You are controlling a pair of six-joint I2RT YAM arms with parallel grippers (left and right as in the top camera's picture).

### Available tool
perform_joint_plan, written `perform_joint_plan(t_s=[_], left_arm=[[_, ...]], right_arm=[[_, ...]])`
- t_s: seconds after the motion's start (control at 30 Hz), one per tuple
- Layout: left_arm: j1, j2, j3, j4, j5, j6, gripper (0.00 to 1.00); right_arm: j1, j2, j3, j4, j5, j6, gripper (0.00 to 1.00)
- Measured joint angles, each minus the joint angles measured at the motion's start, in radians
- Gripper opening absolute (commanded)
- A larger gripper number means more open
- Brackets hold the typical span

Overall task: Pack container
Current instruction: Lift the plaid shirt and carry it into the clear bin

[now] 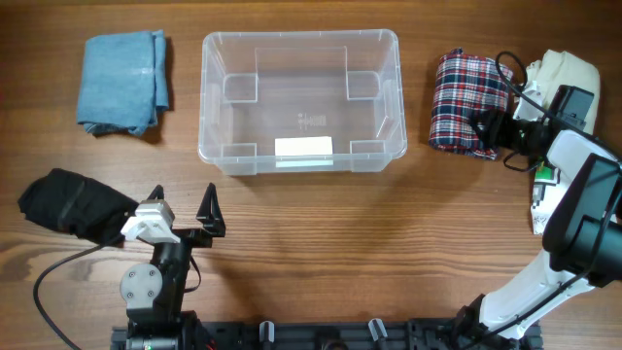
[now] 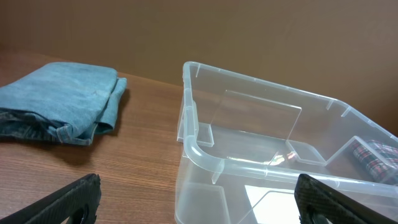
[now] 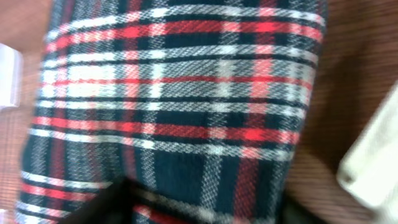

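Observation:
The clear plastic container (image 1: 206, 97) stands empty at the back middle of the table, a white label on its near wall; its corner also shows in the left wrist view (image 2: 205, 155). My left gripper (image 1: 184, 199) is open and empty, near the front left, facing the container's near left corner (image 2: 198, 190). My right gripper (image 1: 489, 126) is low over the right edge of a folded red, white and navy plaid garment (image 1: 462, 97). In the right wrist view the plaid cloth (image 3: 180, 93) fills the frame, and the fingers (image 3: 199, 205) sit apart on either side of it.
A folded blue denim garment (image 1: 122, 82) lies left of the container and shows in the left wrist view (image 2: 59, 99). A black garment (image 1: 68, 202) lies at the front left beside my left arm. A cream garment (image 1: 569, 70) lies right of the plaid one.

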Motion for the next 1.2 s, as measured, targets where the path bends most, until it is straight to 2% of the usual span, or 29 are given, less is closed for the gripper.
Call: perform_joint_plan(t_s=[0.07, 0.17, 0.5, 1.0, 1.2], left_arm=[[0.0, 0.0, 0.0, 0.0, 0.0, 0.0, 1.0], [0.0, 0.0, 0.0, 0.0, 0.0, 0.0, 1.0], [0.0, 0.0, 0.0, 0.0, 0.0, 0.0, 1.0], [0.0, 0.0, 0.0, 0.0, 0.0, 0.0, 1.0], [0.0, 0.0, 0.0, 0.0, 0.0, 0.0, 1.0]], right_arm=[[-0.001, 0.004, 0.003, 0.009, -0.02, -0.002, 0.15], [-0.003, 0.005, 0.006, 0.013, -0.047, 0.005, 0.04], [0.0, -0.024, 0.008, 0.007, -0.103, 0.153, 0.04], [0.122, -0.582, 0.024, -0.018, -0.215, 0.266, 0.04], [0.326, -0.677, 0.027, -0.01, -0.237, 0.335, 0.04]])
